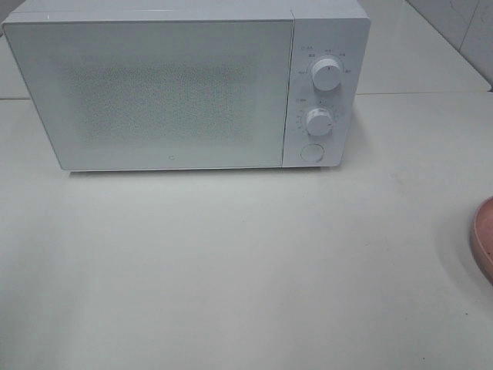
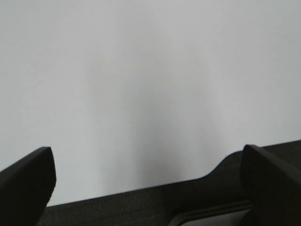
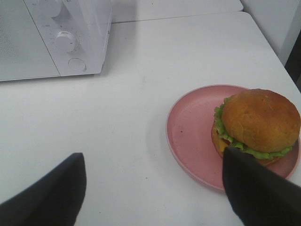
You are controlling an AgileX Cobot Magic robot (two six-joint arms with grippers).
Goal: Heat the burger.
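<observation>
The burger [image 3: 256, 125], a golden-brown bun with green lettuce, sits on the pink round plate [image 3: 193, 136] in the right wrist view. My right gripper [image 3: 155, 188] is open and empty above the table, its far finger [image 3: 256, 188] next to the plate's edge. The white microwave [image 1: 185, 85] stands at the back of the table with its door shut; it also shows in the right wrist view [image 3: 56, 35]. In the exterior high view only the plate's rim [image 1: 484, 239] shows, at the right edge. My left gripper [image 2: 148, 181] is open and empty over bare white table.
The microwave has two knobs [image 1: 326, 75] [image 1: 318, 121] and a round button [image 1: 310, 152] on its right panel. The white table [image 1: 231, 270] stretches in front of it. A tiled wall [image 1: 462, 31] stands at the back right.
</observation>
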